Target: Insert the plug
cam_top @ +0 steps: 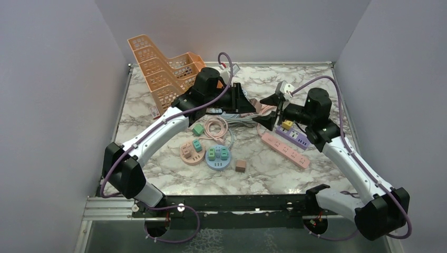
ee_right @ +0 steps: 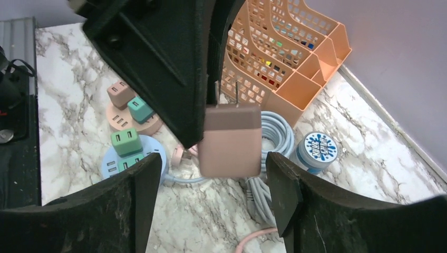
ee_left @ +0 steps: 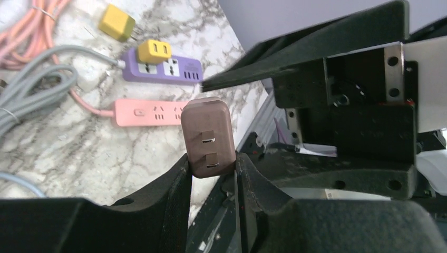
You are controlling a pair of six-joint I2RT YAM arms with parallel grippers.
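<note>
Lettering on blue round lid (ee_right: 320, 148) illegible; left gripper (ee_left: 212, 167) clamps plug (ee_left: 207, 134), right gripper (ee_right: 213, 169) apart.

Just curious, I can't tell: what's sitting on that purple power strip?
One yellow plug stands on the purple strip, near its cable end. Its prongs are hidden, so seating depth is unclear.

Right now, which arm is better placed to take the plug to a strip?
Left: the left gripper is shut on the brown plug, prongs free; the right gripper stands open around it.

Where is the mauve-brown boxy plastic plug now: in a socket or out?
Out: the plug sits in the left gripper, both metal prongs bare.
</note>
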